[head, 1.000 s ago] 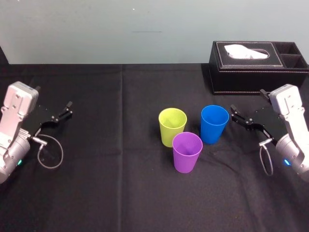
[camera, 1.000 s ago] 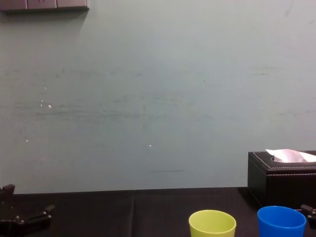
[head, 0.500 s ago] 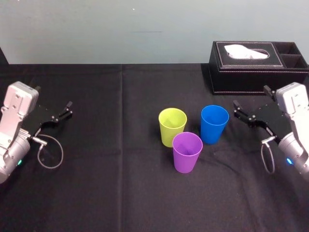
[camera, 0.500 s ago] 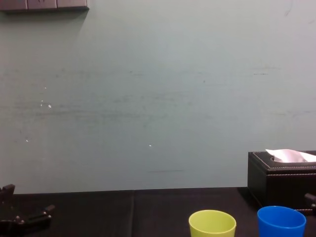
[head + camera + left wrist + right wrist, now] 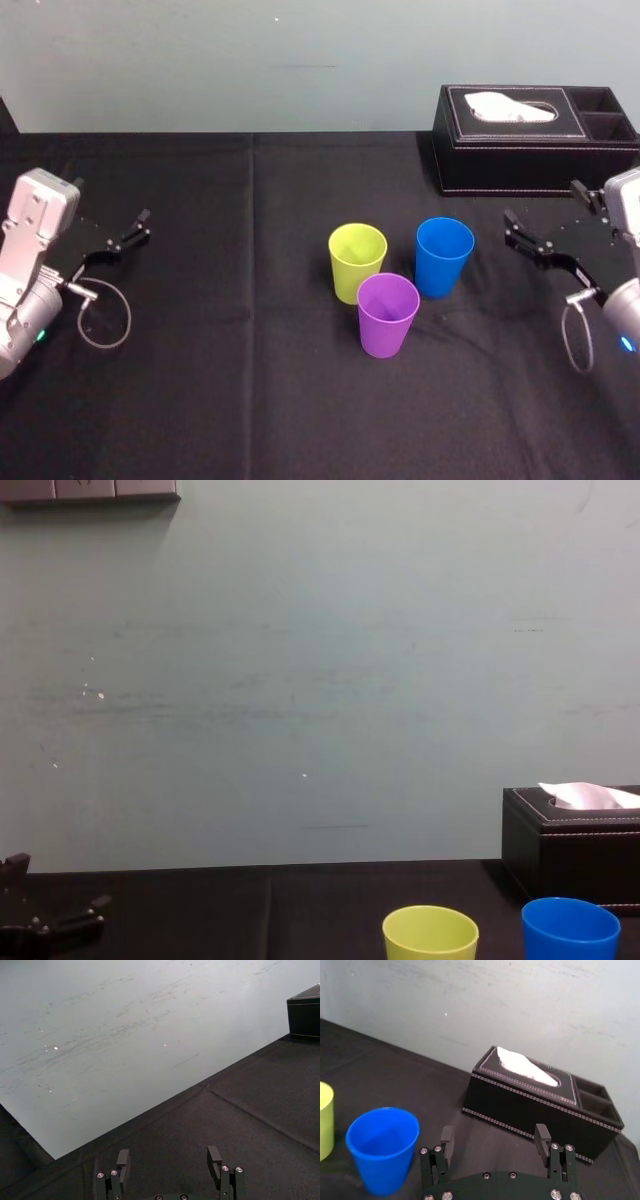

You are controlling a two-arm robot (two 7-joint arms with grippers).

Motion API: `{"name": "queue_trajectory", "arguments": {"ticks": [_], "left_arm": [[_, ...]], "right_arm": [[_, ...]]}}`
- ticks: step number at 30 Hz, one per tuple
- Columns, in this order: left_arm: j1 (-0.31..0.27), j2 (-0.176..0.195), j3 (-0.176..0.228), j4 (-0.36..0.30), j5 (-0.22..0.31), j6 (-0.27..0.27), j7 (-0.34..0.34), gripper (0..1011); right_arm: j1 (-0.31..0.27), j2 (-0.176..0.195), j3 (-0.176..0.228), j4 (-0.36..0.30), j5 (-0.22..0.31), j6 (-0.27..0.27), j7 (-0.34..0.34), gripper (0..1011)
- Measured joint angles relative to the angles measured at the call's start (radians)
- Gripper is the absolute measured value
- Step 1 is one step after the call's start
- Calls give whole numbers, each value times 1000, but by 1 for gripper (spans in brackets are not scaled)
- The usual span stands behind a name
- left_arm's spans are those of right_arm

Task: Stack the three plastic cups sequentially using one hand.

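Three cups stand upright and close together mid-table on the black cloth: a yellow-green cup (image 5: 357, 262), a blue cup (image 5: 444, 256) to its right, and a purple cup (image 5: 387, 314) in front of both. The blue cup (image 5: 383, 1148) and an edge of the yellow-green cup (image 5: 325, 1120) show in the right wrist view; their rims (image 5: 431, 932) (image 5: 570, 927) peek into the chest view. My right gripper (image 5: 548, 229) hangs open and empty to the right of the blue cup, apart from it. Parked far left, my left gripper (image 5: 112, 235) is open and empty.
A black tissue box (image 5: 535, 137) with white tissue stands at the back right, just behind my right gripper. A cable loop (image 5: 103, 318) hangs by the left arm. The black cloth runs back to a pale wall (image 5: 250, 60).
My right gripper has drawn back to the right, away from the blue cup, still open. The cups and the left arm have not moved.
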Motion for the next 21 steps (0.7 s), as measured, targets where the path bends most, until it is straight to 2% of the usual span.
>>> {"name": "queue_trajectory", "arguments": {"ticks": [6,11,15,21], "left_arm": [[0,0,0,0,0,0,0,1011],[0,0,0,0,0,0,0,1011],[0,0,0,0,0,0,0,1011],[0,0,0,0,0,0,0,1011]], "right_arm": [[-70,21,37,-70,37,68,13,1003],[-126,39,60,-121,73,129,51,1003],[-149,41,64,-139,91,147,88,1003],[-161,29,63,-153,116,147,152,1003]]}}
